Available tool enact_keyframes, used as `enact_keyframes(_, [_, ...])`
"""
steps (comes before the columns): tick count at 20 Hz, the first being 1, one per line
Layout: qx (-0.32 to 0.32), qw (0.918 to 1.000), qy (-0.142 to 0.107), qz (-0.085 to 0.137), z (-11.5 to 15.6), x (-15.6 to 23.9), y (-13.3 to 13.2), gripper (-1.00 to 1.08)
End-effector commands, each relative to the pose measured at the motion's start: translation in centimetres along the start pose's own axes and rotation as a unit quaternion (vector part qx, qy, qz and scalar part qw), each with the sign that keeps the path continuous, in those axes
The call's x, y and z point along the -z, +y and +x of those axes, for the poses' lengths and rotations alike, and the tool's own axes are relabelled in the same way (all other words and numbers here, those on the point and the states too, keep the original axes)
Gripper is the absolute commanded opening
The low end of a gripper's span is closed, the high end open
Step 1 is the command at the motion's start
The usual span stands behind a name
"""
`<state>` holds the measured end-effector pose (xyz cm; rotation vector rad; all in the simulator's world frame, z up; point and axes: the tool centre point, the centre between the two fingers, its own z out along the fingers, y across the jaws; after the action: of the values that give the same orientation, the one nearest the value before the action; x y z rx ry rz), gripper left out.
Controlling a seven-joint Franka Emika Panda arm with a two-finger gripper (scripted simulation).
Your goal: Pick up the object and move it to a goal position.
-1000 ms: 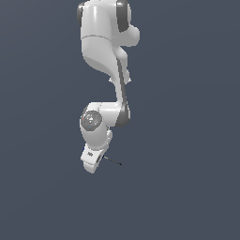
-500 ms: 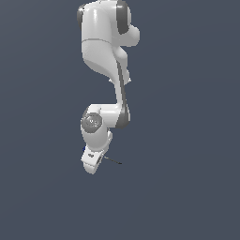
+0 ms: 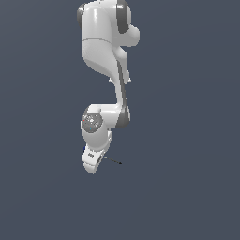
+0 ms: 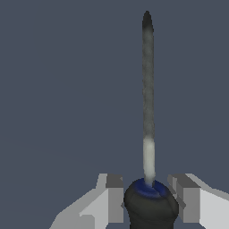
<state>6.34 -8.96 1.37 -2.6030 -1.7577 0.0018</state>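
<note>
A plain, unmarked dark grey-blue surface [image 3: 187,197] fills the scene; no object visibly lies on it.

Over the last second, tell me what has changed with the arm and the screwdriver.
Very little. In the exterior view the arm holds the same bent pose, its wrist perhaps a touch lower. The screwdriver sticks out from the gripper toward the exterior view's right, as before. In the wrist view the jaws flank its handle; contact cannot be confirmed.

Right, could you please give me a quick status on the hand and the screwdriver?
Hand astride the screwdriver handle, a finger on each side; contact unclear. Shaft pokes out past the hand. Nothing seen in the way.
</note>
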Motion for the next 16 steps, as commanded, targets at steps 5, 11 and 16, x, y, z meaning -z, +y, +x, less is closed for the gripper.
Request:
enact_keyframes(5, [0.0, 1.0, 0.0, -0.001, 0.6, 1.3, -0.9, -1.0])
enact_keyframes(11, [0.0, 1.0, 0.0, -0.001, 1.8, 3.9, -2.8, -1.0])
enact_keyframes(16, [0.0, 1.0, -0.001, -0.001, 3.3, 7.3, -5.2, -1.0])
